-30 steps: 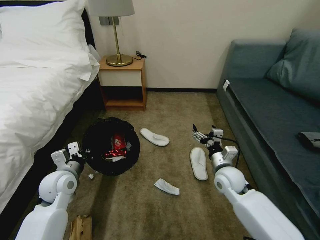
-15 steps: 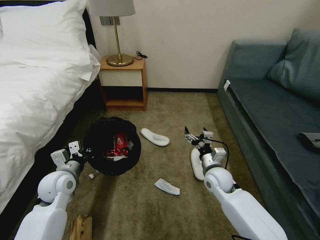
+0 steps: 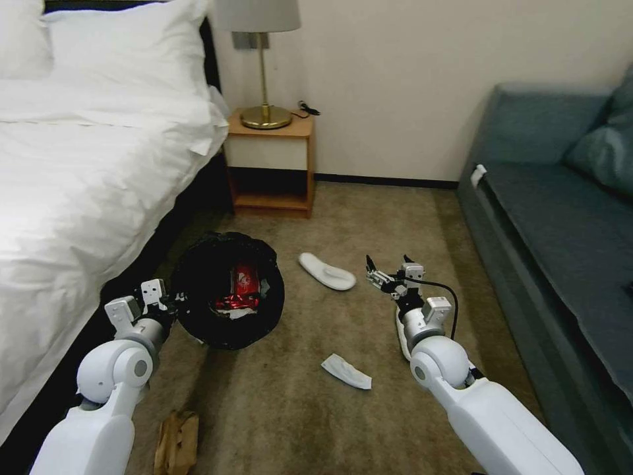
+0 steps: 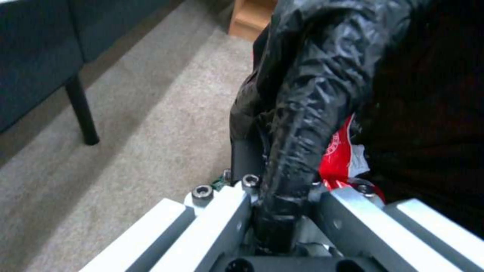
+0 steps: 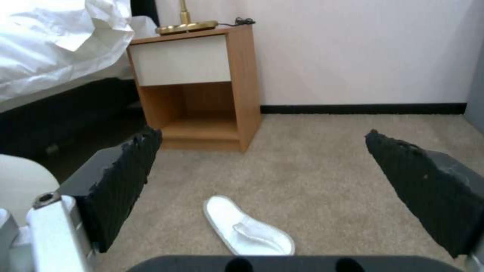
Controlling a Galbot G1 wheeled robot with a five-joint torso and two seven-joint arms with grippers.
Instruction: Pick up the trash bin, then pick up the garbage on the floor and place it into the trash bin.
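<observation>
The left gripper (image 4: 282, 211) is clamped on the rim of the round trash bin lined with crinkled glossy black plastic (image 3: 227, 290), its jaws pressed against the bag-wrapped edge, so the first part of the job looks done: the bin is in hand, held low beside the white-sheeted bed (image 3: 79, 198). Inside it there is a red-and-white wrapper (image 3: 242, 280) with shiny red litter (image 3: 229, 302) and a scrap of white just under it, so some garbage is in.

Plenty is left on the beige carpet (image 3: 369, 218). A flat white slipper (image 3: 326, 271) lies just beyond the bin, and the right gripper (image 3: 386, 272) hangs beside it with its black pads spread wide and nothing between them; in the right wrist view the slipper sits between the two open pads and beyond them. A second white slipper (image 3: 399, 328) lies partly hidden under the right forearm. A crumpled white wrapper (image 3: 346, 371) rests on the carpet between the two arms, and a brown paper bag (image 3: 177, 441) lies near the left arm's elbow.

By this count, at least four pieces remain to be gathered, with the far slipper looking like the next one to pick up.
</observation>
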